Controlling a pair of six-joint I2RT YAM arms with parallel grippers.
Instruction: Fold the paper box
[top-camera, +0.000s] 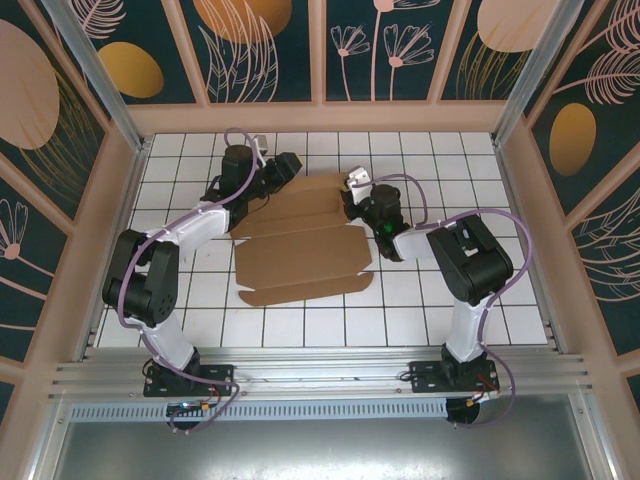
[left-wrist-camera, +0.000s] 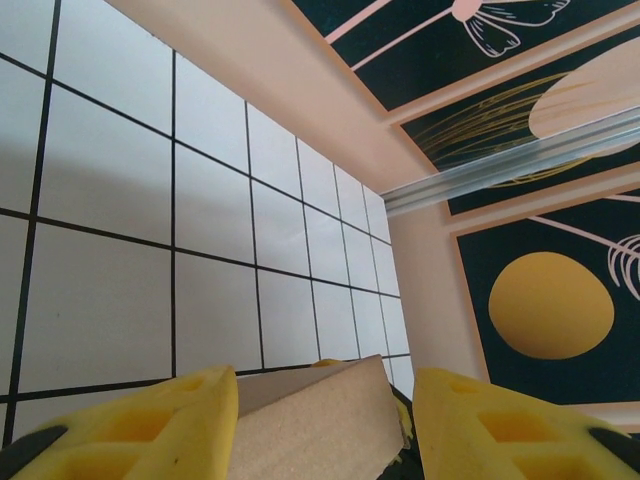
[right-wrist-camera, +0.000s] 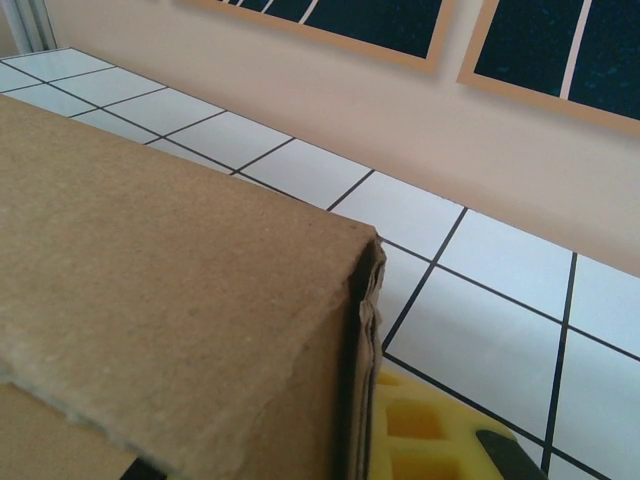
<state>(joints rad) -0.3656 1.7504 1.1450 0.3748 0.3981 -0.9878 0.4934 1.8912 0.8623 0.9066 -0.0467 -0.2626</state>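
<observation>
The paper box (top-camera: 305, 240) is a brown cardboard sheet lying partly flat in the middle of the tiled table, with its far part raised. My left gripper (top-camera: 283, 168) is above the middle of the box's far edge. In the left wrist view a cardboard flap (left-wrist-camera: 320, 420) stands between its yellow fingers (left-wrist-camera: 150, 430); it touches the left finger, and a thin gap shows by the right one, so my left gripper (left-wrist-camera: 325, 430) is open. My right gripper (top-camera: 355, 198) is at the far right corner. In the right wrist view my right gripper (right-wrist-camera: 360, 440) is shut on a doubled cardboard wall (right-wrist-camera: 170, 260).
The white tiled table (top-camera: 450, 160) is fenced by a peach back wall (top-camera: 320, 118) and side panels with aluminium posts (top-camera: 105, 90). An aluminium rail (top-camera: 320, 375) runs along the near edge by the arm bases. Bare tiles lie to either side of the box.
</observation>
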